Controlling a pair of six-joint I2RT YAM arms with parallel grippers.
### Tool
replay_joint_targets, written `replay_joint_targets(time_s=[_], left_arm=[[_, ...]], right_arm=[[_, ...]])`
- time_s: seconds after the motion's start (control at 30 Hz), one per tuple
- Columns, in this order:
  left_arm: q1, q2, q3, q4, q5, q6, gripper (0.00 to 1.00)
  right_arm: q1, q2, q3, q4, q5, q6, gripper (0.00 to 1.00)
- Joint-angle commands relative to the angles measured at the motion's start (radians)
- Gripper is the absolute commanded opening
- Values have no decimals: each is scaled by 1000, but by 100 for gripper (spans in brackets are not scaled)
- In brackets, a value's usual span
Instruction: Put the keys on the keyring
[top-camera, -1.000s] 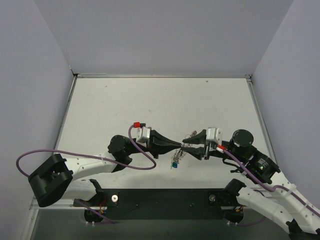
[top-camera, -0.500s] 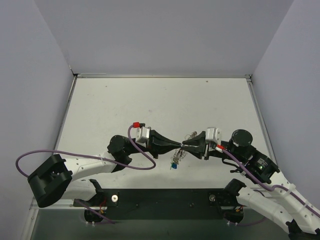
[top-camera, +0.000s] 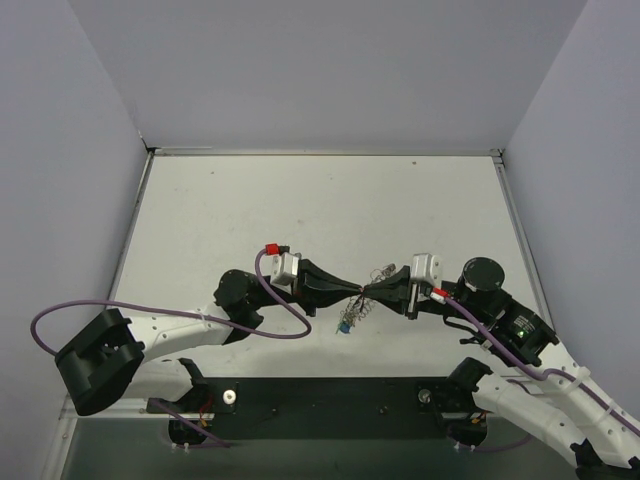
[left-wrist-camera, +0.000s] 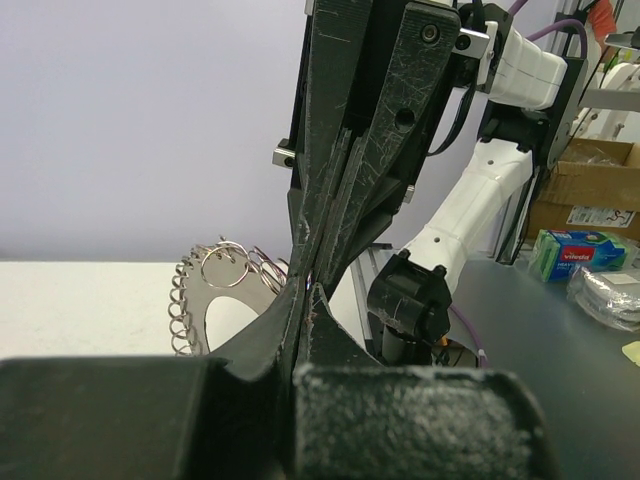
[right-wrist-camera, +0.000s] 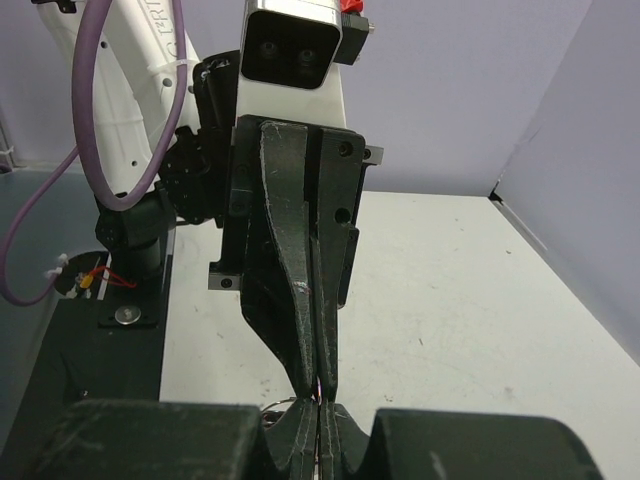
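Observation:
In the top view my left gripper (top-camera: 356, 291) and right gripper (top-camera: 369, 291) meet tip to tip above the table's near middle. The silvery keyring (top-camera: 381, 272) with its coil-like rim juts out behind the tips. A bunch of keys (top-camera: 346, 322), one blue-headed, hangs just below them. In the left wrist view my left gripper (left-wrist-camera: 305, 290) is shut on the keyring's (left-wrist-camera: 195, 290) flat edge. In the right wrist view my right gripper (right-wrist-camera: 320, 392) is shut, with a thin reddish sliver between the tips. What it pinches is mostly hidden.
The white table (top-camera: 300, 210) is boxed in by grey walls at the back and both sides. The arms' black base plate (top-camera: 330, 400) lies along the near edge. A purple cable (top-camera: 290, 325) loops beside the left arm.
The left gripper has stayed shut and the right one has closed, tip to tip. The meeting point and the hanging keys have stayed in about the same place. The ring has turned a little.

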Motion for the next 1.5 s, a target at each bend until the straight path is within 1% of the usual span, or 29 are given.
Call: replay_joint_targets(time_s=[0.0,0.17,0.23,0.27,0.3,0.37,0.4,0.47,0.5,0.53,0.57,0.63,0.67,0.73,0.77,0.83,0.87,0.93,0.97,1.0,1.03,1.13,1.2,1.27,1.37,1.47], left_arm=[[10,-51,34,365,-10,-18,0],[21,-66,39,323,-10,-9,0],[24,-92,48,249,-7,8,0],[22,-103,51,214,-9,30,2],[22,-129,54,136,-12,45,7],[24,-157,71,48,-20,93,12],[24,-184,77,-43,-24,108,15],[22,-210,103,-139,-30,157,25],[24,-238,111,-229,-38,171,30],[24,-250,118,-272,-44,195,37],[22,-272,134,-347,-49,208,39],[24,-290,147,-417,-56,240,47],[24,-309,164,-491,-62,252,52],[24,-321,198,-591,-63,301,54],[24,-330,216,-707,-66,319,54],[24,-332,288,-829,-75,384,56],[24,-329,319,-951,-76,401,57],[24,-321,397,-1065,-85,444,58],[24,-310,420,-1165,-84,455,58],[24,-304,465,-1210,-86,465,60],[22,-298,486,-1304,-87,482,61],[24,-269,557,-1433,-93,502,64],[24,-255,588,-1486,-87,510,66],[24,-231,638,-1561,-76,521,66],[24,-183,700,-1656,-47,537,66],[25,-134,738,-1718,-4,556,63]], right_arm=[[-10,9,9,11,-41,-15,0],[-15,24,41,-27,-47,-13,0],[-17,41,70,-58,-43,-12,0],[-17,50,81,-70,-47,-10,0],[-18,67,108,-84,-49,-12,0],[-18,84,135,-122,-55,-12,0],[-18,99,154,-134,-63,-12,0],[-18,115,173,-162,-67,-13,0],[-18,128,181,-171,-70,-19,0],[-20,135,197,-188,-75,-21,0],[-20,142,204,-199,-80,-24,0],[-20,158,222,-220,-93,-32,0],[-21,165,227,-225,-98,-33,0],[-21,178,242,-240,-104,-42,0],[-20,182,248,-246,-104,-45,0],[-23,201,274,-269,-106,-59,0],[-23,211,285,-283,-107,-67,0],[-23,248,312,-326,-107,-90,0],[-24,277,345,-341,-107,-96,0],[-23,291,360,-375,-110,-104,0],[-21,306,372,-390,-116,-120,0],[-21,362,428,-452,-123,-150,0],[-20,400,467,-499,-123,-167,0],[-18,446,515,-557,-120,-188,0],[-11,501,553,-622,-115,-208,0],[-1,539,587,-665,-109,-217,0]])
